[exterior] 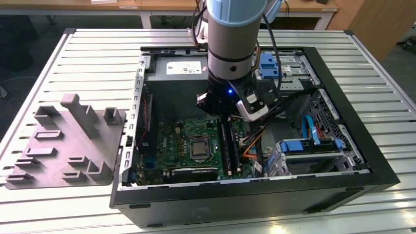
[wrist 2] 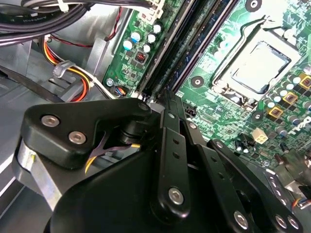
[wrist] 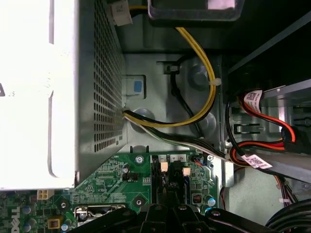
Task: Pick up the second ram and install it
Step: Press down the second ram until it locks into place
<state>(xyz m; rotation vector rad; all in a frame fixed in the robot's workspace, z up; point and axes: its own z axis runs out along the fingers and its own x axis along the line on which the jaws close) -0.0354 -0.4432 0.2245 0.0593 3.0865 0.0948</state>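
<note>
The second ram (exterior: 226,144) is a dark, narrow stick lying along the memory slots of the green motherboard (exterior: 175,146), to the exterior view's right of the processor socket (exterior: 198,145). In the second wrist view the ram (wrist 2: 192,43) runs away from my fingertips. My gripper (exterior: 224,116) is down inside the open computer case, at the stick's far end. Its black fingers (wrist 2: 170,145) meet at a narrow tip, so the gripper (wrist 2: 163,97) is shut. I cannot tell whether the tip touches the stick. In the first wrist view the gripper (wrist: 167,208) sits just short of the slots' white latches (wrist: 164,166).
The case walls (exterior: 133,122) ring the work area. A silver power supply (exterior: 185,68) fills the far corner. Blue drive brackets (exterior: 270,66) and a drive cage (exterior: 302,145) stand at the exterior view's right. Yellow and red cables (wrist: 194,111) hang close by. A grey moulded fixture (exterior: 65,141) lies beside the case.
</note>
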